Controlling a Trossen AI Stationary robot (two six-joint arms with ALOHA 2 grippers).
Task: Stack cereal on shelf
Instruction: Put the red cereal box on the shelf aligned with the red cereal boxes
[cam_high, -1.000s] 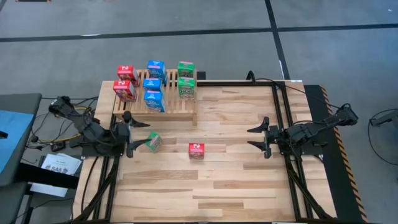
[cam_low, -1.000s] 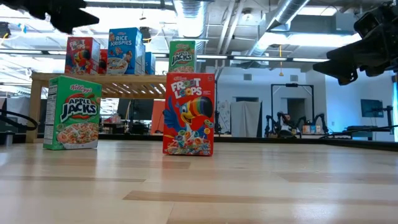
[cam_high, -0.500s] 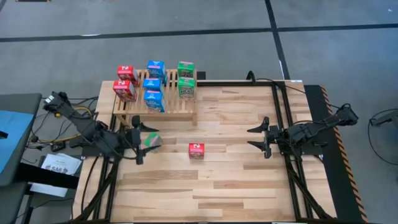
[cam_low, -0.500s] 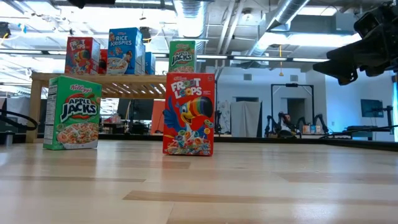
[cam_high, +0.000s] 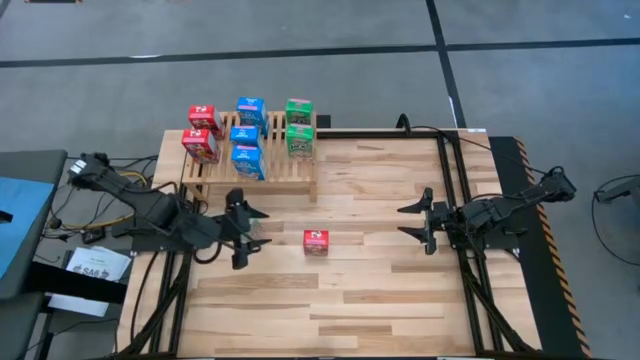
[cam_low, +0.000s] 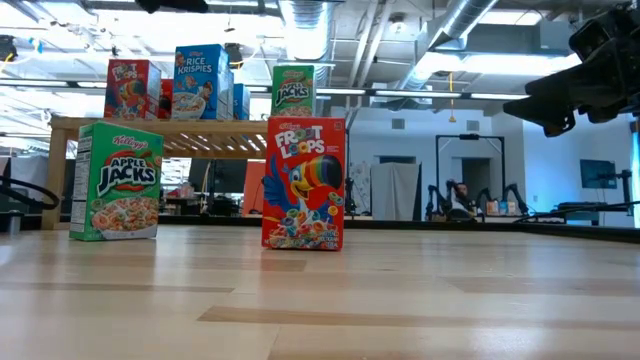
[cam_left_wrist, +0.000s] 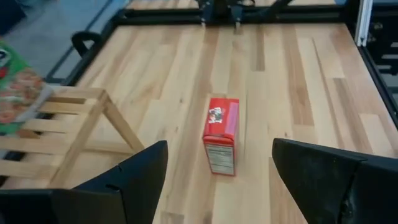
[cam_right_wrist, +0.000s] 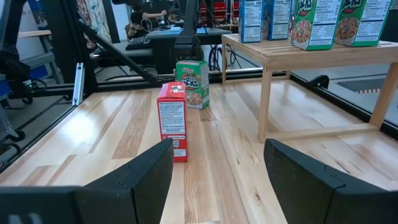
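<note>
A small red cereal box (cam_high: 316, 241) with a bright bird on its front stands upright near the middle of the wooden table (cam_high: 400, 300). A green box (cam_low: 117, 181) stands on the table too, between the red one and the shelf (cam_high: 290, 175), where seven more red, blue and green boxes sit. The left claw (cam_high: 247, 230) hangs released just beside the red box and over the green one, and the right claw (cam_high: 414, 222) waits released, well apart, on the other side.

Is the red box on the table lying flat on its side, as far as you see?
No, the red box stands upright on the table, its printed front facing the low camera.
</note>
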